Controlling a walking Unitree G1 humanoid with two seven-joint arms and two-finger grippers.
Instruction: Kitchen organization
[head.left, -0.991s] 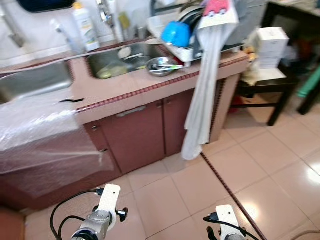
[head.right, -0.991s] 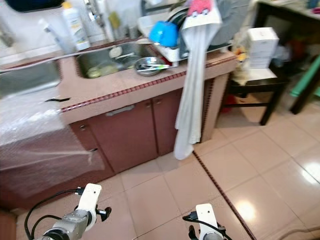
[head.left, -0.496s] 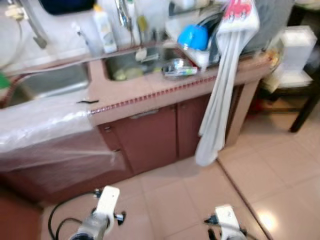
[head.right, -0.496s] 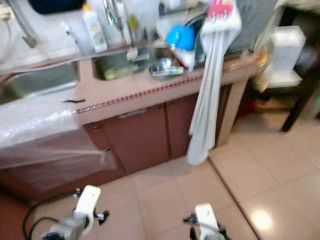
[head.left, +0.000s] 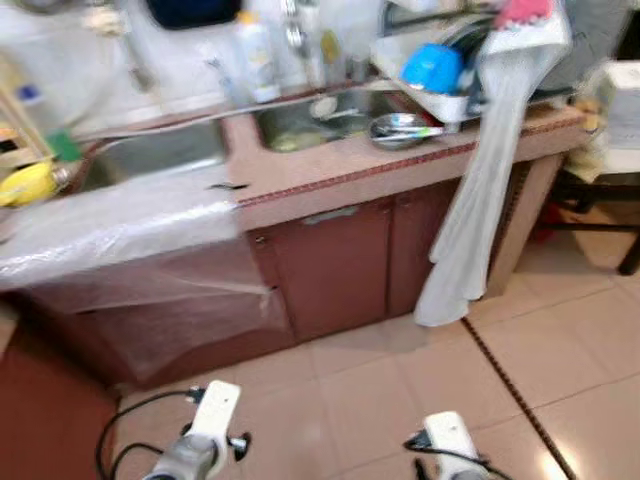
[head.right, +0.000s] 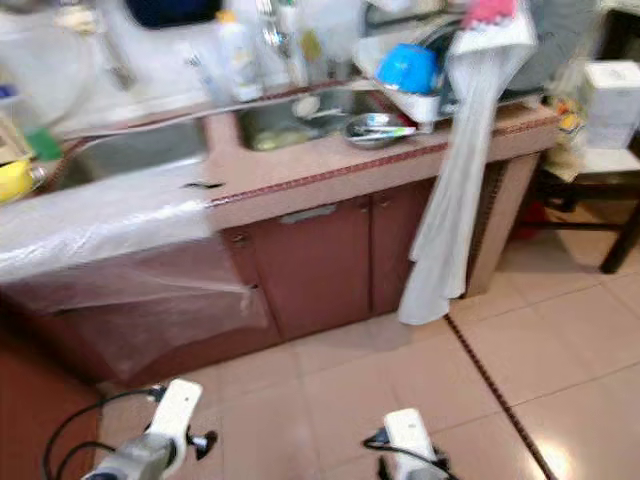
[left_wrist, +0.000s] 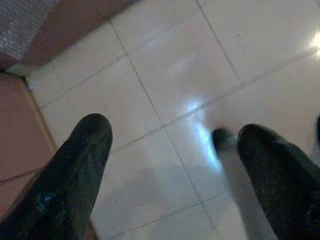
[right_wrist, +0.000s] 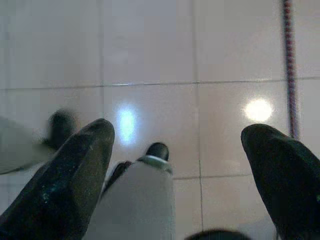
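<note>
A pinkish counter (head.left: 330, 178) runs across the far side, over dark red cabinet doors (head.left: 340, 265). Its sink (head.left: 310, 118) holds dishes, and a steel bowl (head.left: 398, 128) sits on the rim beside it. To the right, a dish rack (head.left: 455, 100) carries a blue bowl (head.left: 432, 68). A long white towel (head.left: 480, 190) hangs from the rack down the cabinet front. Both arms hang low over the tiled floor, left arm (head.left: 210, 430) and right arm (head.left: 445, 445). My left gripper (left_wrist: 175, 140) and right gripper (right_wrist: 180, 135) are open, with floor tiles between the fingers.
Clear plastic sheet (head.left: 110, 235) drapes over the left counter and its front. A second basin (head.left: 150, 155) and a yellow object (head.left: 25, 185) lie at far left. A detergent bottle (head.left: 258, 58) stands behind the sink. A white box (head.left: 622, 90) stands at right.
The camera has swung to the left: the counter, sink and towel sit further right in the picture, and the yellow object has come into view. Both arms still hang low.
</note>
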